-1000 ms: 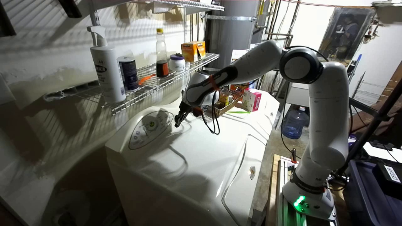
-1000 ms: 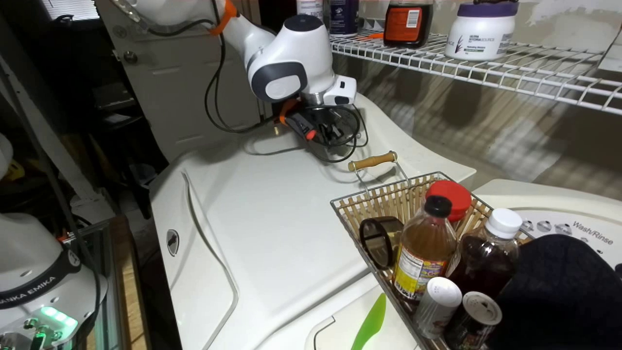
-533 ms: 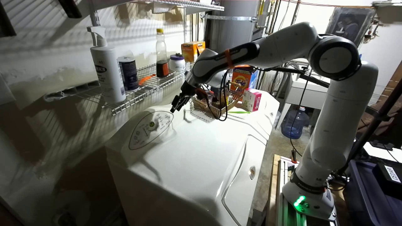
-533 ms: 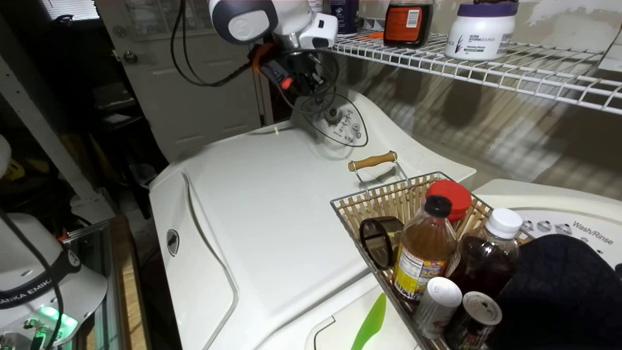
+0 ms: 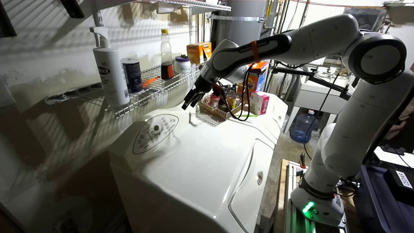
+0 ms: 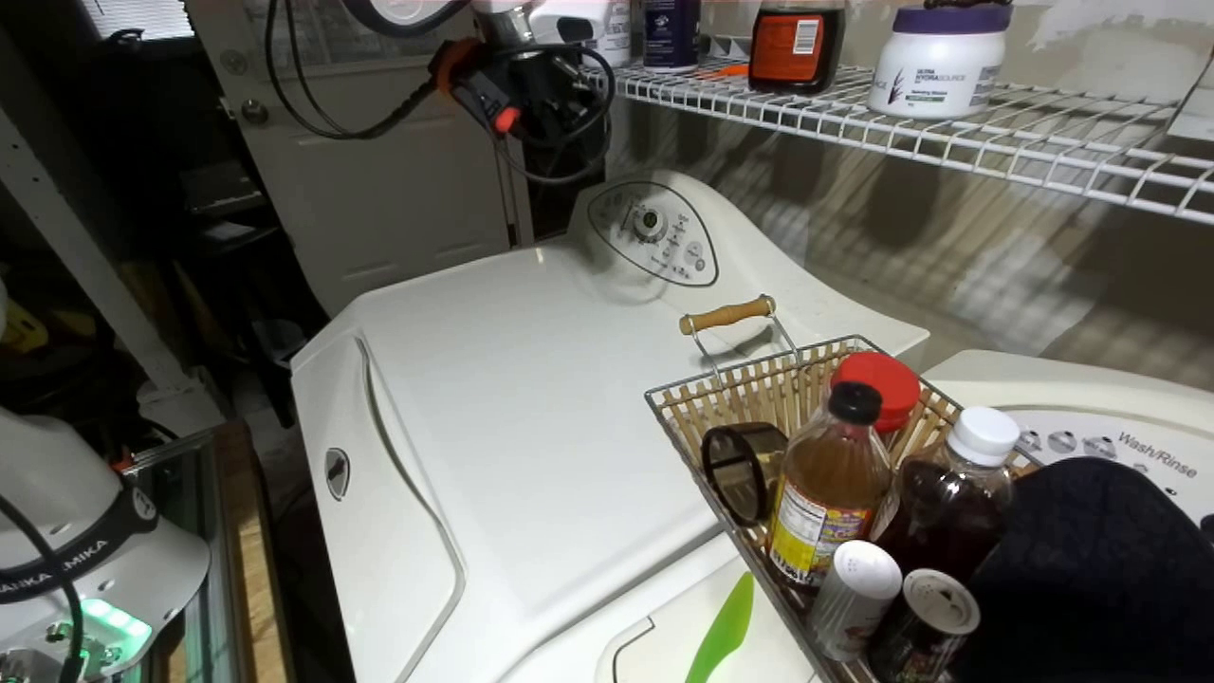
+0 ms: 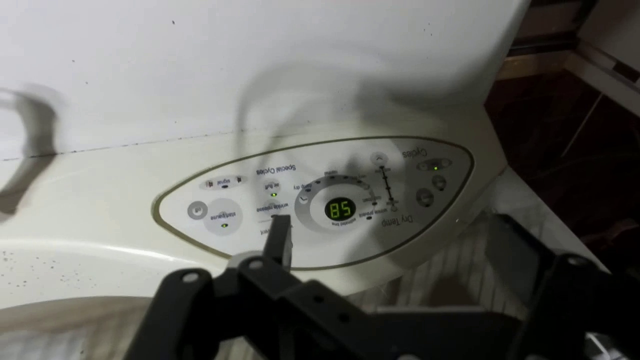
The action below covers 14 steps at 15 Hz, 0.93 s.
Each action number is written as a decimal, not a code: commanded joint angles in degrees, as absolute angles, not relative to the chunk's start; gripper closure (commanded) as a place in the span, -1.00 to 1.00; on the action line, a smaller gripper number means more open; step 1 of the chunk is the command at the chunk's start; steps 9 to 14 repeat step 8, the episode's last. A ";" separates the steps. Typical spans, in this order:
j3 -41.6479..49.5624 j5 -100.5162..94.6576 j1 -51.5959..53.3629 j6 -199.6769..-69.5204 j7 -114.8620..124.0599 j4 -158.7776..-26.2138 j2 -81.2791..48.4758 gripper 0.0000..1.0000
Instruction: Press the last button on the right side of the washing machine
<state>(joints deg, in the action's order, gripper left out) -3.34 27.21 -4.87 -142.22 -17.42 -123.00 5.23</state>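
The dryer (image 5: 200,161) is a white boxy appliance with an oval control panel (image 6: 654,232) on its raised back. In the wrist view the panel's lettering stands upside down. Green digits glow on the display (image 7: 340,209), and small green lights show, including one at the start/pause button (image 7: 223,216). At the panel's end lies a round grey off button (image 7: 197,210). My gripper (image 5: 189,106) hangs above and apart from the panel, its jaws wide apart with nothing between them. One of its fingers (image 7: 278,242) covers part of the panel's lower edge in the wrist view.
A wicker basket (image 6: 749,379) of bottles and shakers stands beside the panel. Above, a wire shelf (image 6: 1043,156) carries bottles and a jar. A green utensil (image 6: 723,626) lies near the basket. Another white panel marked Wash/Rinse (image 6: 1157,455) shows at the right.
The arm has risen and drawn away from the control panel, which the gripper hid in part before. The jaws have spread from nearly together to wide apart.
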 commanded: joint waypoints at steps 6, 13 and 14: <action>0.11 26.68 -1.50 -142.54 -17.41 -126.86 7.62 -1.00; 0.12 26.67 -1.48 -142.57 -17.40 -126.98 7.73 -1.00; 0.12 26.67 -1.48 -142.57 -17.40 -126.98 7.73 -1.00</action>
